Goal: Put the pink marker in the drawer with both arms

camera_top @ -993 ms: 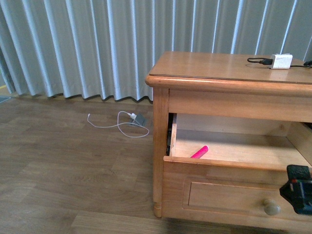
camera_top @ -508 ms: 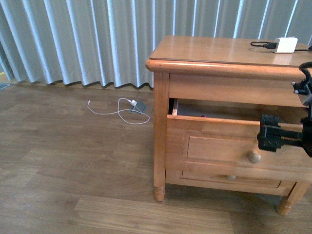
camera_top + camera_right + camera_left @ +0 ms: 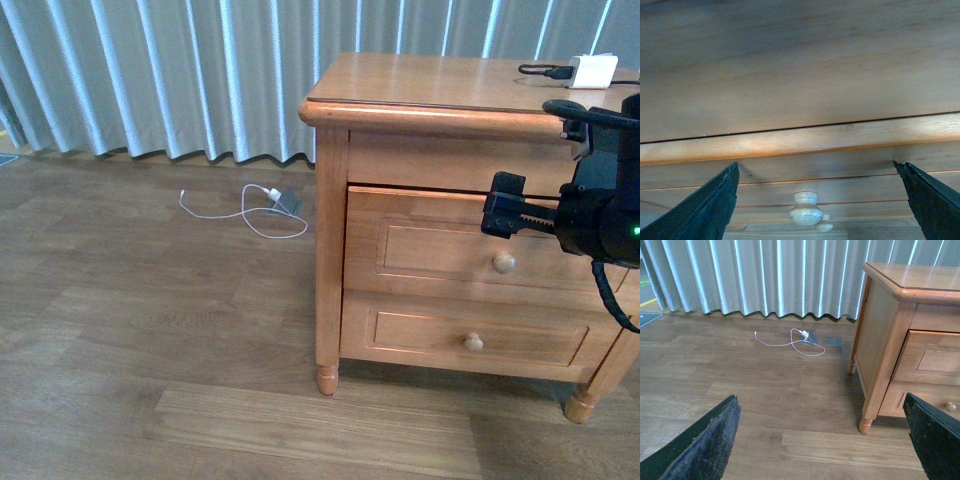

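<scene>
The drawer (image 3: pixel 430 250), the upper one of the honey-brown cabinet (image 3: pixel 440 90), stands fully shut. The pink marker is hidden. My right gripper (image 3: pixel 503 215) hangs open just in front of the drawer face, a little above its pale round knob (image 3: pixel 504 263). In the right wrist view the right gripper (image 3: pixel 820 200) has the knob (image 3: pixel 806 211) between its spread fingers, apart from both. My left gripper (image 3: pixel 822 440) is open over bare floor, left of the cabinet (image 3: pixel 880 320), with nothing between its fingers (image 3: pixel 705 445).
The lower drawer (image 3: pixel 470 340) with a like knob is shut too. A white charger block (image 3: pixel 592 70) with a black cable lies on the cabinet top. A white cable with a plug (image 3: pixel 245 210) lies on the wooden floor near the grey curtain (image 3: pixel 180 70).
The drawer, open a second ago with the pink marker lying inside, has slid fully shut. My right gripper followed the drawer front inward; the cabinet now sits higher in the view.
</scene>
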Robot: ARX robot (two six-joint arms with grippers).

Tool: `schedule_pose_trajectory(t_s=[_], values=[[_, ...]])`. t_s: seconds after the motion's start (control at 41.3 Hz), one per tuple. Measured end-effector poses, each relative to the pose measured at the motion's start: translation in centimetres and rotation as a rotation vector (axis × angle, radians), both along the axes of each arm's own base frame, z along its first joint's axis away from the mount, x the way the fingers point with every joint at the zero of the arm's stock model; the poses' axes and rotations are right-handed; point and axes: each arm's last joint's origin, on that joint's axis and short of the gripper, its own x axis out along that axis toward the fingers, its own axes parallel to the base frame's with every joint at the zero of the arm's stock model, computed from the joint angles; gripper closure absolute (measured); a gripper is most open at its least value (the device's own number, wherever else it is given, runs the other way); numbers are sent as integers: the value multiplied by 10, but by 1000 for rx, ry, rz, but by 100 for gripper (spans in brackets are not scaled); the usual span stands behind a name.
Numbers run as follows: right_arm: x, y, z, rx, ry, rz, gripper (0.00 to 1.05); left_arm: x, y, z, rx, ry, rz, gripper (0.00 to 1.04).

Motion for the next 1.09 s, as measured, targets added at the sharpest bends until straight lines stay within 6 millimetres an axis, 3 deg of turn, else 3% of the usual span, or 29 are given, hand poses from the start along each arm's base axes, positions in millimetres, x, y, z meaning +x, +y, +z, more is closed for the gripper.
schedule_pose_trajectory(t_s=[0.533, 0.702, 0.944, 1.09], values=[[10, -7, -7, -24, -60, 5, 9, 0, 0, 0, 0, 0, 0, 6], [2, -12, -7, -25, -42, 63, 9, 0, 0, 0, 0, 0, 0, 6], [-44, -19, 18, 34, 12, 170, 9, 0, 0, 0, 0, 0, 0, 6], [-84, -23, 42, 64, 29, 227, 9, 0, 0, 0, 0, 0, 0, 6]])
